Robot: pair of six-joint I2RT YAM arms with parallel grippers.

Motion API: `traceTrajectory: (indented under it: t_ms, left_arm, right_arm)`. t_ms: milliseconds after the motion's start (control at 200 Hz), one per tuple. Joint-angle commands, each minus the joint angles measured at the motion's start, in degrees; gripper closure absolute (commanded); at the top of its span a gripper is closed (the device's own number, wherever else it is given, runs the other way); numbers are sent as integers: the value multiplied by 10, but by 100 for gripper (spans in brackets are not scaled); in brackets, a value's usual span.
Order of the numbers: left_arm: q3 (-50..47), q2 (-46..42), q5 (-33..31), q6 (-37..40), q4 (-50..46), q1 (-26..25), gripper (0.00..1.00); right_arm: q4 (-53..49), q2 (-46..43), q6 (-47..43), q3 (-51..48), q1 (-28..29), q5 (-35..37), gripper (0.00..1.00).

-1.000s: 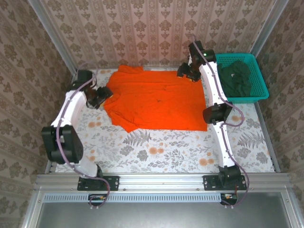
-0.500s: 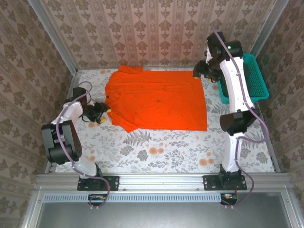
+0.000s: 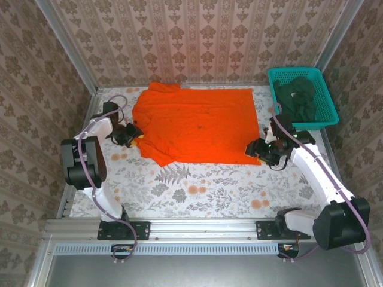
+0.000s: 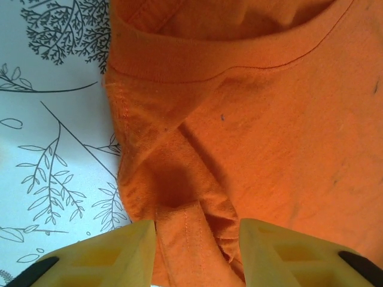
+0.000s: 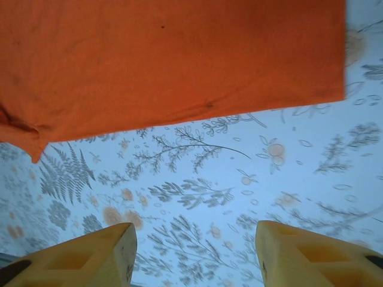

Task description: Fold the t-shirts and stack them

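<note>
The right arm had swung back from the far corner by the basket to the near-right corner of the shirt, and the left tool had shifted a little along the sleeve edge. The cloth itself had hardly changed.

The orange t-shirt (image 3: 197, 125) lay spread flat across the middle of the surface (image 3: 203, 185), collar towards the left and hem towards the right. Judging by the layout, it was being squared up before the first fold.

At its left side the left tool (image 3: 134, 136) sat low on the sleeve. In the left wrist view its fingers (image 4: 119, 251) stood apart on either side of a bunched fold of sleeve hem, with cloth filling the gap. They did not look pressed home, so this was likely a grip in the making rather than a hold.

The right tool (image 3: 256, 149) hung just beside the shirt's near-right corner. In the right wrist view its fingers (image 5: 90, 257) were spread wide with nothing between them. The printed surface showed below and the shirt's near edge ahead, which suited a reach for that corner.

Further out, the dark green t-shirts (image 3: 299, 95) lay heaped in the teal basket (image 3: 328, 113) at the far right, well apart from the orange one and not yet folded.
</note>
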Motion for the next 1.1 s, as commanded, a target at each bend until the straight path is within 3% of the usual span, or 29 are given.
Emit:
traceTrajectory:
  t_ms: [0, 325, 720, 1095]
  left_arm:
    - [12, 7, -27, 23, -21, 0, 60]
    - [-4, 2, -59, 36, -30, -7, 62]
    - [-3, 23, -40, 28, -20, -24, 71]
    - [1, 10, -44, 26, -30, -25, 100]
  right_arm:
    - [99, -20, 49, -34, 7, -46, 44]
    - [106, 6, 62, -84, 12, -32, 44]
    - [138, 74, 66, -96, 17, -36, 47]
    - [136, 137, 92, -76, 19, 11, 51]
